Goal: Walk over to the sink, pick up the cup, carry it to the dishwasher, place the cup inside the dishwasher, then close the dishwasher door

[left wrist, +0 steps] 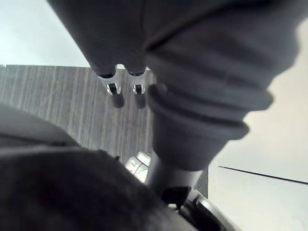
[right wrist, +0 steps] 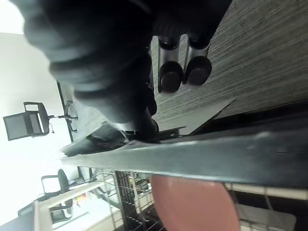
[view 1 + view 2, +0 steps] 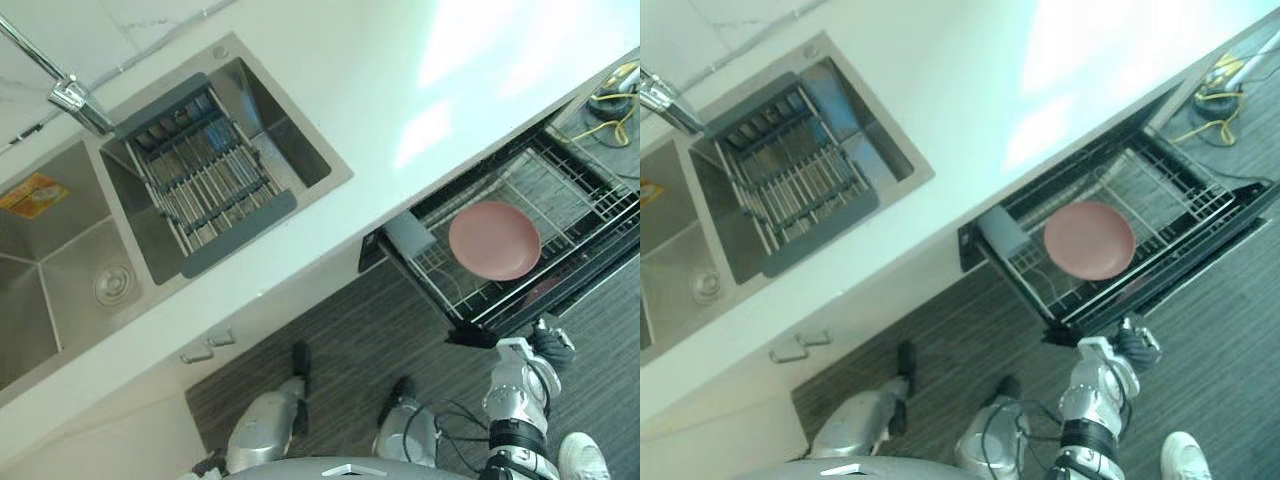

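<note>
The dishwasher door (image 3: 505, 325) hangs open under the counter, with its wire rack (image 3: 560, 215) pulled out. A pink plate (image 3: 494, 240) lies in the rack, and a small grey cup-like thing (image 3: 408, 236) sits at the rack's left end. My right hand (image 3: 551, 346) is at the door's front edge, below the rack. In the right wrist view its fingers are closed and grip the door edge (image 2: 202, 156). My left hand's fingers (image 1: 126, 94) hang relaxed over the floor, empty.
A double steel sink (image 3: 60, 250) sits in the white counter (image 3: 400, 90), with a grey drying rack (image 3: 205, 180) over one basin and a faucet (image 3: 70, 95) behind. A person's white shoe (image 3: 585, 458) is at the lower right. A yellow cable (image 3: 608, 125) lies past the dishwasher.
</note>
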